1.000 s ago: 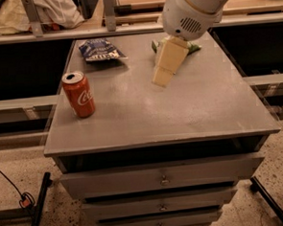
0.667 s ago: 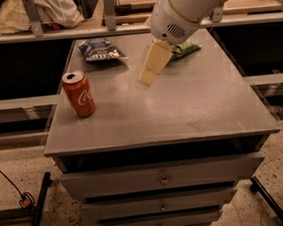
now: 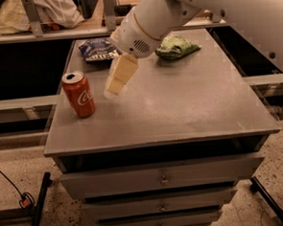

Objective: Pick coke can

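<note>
The coke can [image 3: 79, 94] stands upright near the left edge of the grey cabinet top [image 3: 179, 108]. It is red-orange with white script and a silver top. My gripper [image 3: 115, 87] hangs from the white arm above the table, just right of the can and a little apart from it. Its cream-coloured fingers point down and to the left. Nothing is held in it.
A blue snack bag [image 3: 98, 49] lies at the back left of the top and a green snack bag [image 3: 176, 47] at the back right. Drawers [image 3: 160, 178] run below the front edge. A black pole [image 3: 38, 210] leans at the lower left.
The arm and gripper have moved left and toward the front, from over the green bag to beside the coke can. The can has not moved.
</note>
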`<state>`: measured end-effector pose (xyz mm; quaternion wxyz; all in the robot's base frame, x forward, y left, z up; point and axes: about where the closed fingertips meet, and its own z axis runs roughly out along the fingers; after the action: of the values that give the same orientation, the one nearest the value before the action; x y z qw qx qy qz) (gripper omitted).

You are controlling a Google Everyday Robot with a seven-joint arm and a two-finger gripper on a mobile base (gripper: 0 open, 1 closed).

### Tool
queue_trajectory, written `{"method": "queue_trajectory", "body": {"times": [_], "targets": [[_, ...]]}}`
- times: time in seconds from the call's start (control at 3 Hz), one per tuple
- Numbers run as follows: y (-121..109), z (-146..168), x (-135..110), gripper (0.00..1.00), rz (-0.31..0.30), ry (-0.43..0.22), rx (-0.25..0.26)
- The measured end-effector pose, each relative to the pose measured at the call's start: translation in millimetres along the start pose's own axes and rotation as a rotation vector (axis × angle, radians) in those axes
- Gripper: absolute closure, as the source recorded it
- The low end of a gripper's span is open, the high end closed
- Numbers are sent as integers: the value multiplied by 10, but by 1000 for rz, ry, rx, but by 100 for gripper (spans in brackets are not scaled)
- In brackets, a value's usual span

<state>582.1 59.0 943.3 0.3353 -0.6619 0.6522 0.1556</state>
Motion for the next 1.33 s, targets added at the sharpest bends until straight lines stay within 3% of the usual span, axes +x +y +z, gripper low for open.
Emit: {"method": "queue_trajectory", "body": {"times": [0.67,1.33], "targets": [[81,459,-297,0,-32,-94,-79],[173,702,-429,0,-49,-128,-142]]}}
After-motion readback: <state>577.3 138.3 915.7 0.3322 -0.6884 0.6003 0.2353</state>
